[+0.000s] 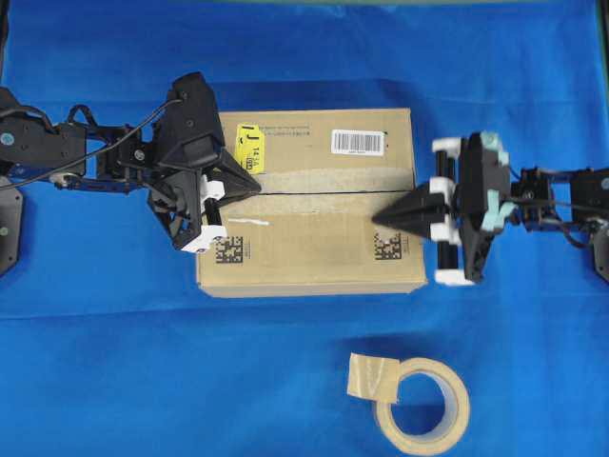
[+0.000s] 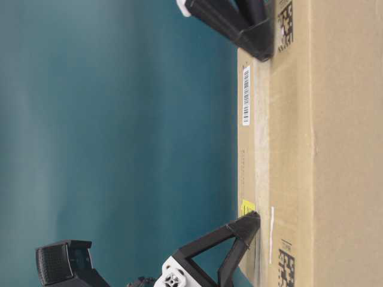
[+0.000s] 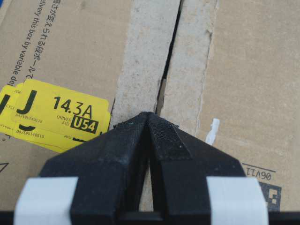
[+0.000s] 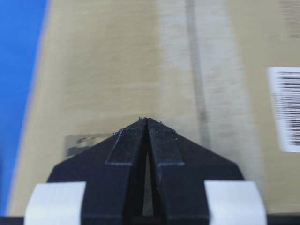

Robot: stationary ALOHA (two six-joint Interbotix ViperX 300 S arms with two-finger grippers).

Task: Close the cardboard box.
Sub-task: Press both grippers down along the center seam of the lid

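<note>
The cardboard box (image 1: 309, 205) lay centred between the arms, top flaps down and meeting at the seam — closing looked nearly done. Left gripper (image 1: 249, 186) and right gripper (image 1: 381, 217), both clenched empty, pressed its top.

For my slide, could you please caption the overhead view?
Two shut tools, left and right, over the closed cardboard box.

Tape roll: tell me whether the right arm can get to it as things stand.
Probably yes. The tape roll lies alone on the cloth in front of the box, nothing between it and the right end effector, which is shut and empty.
</note>
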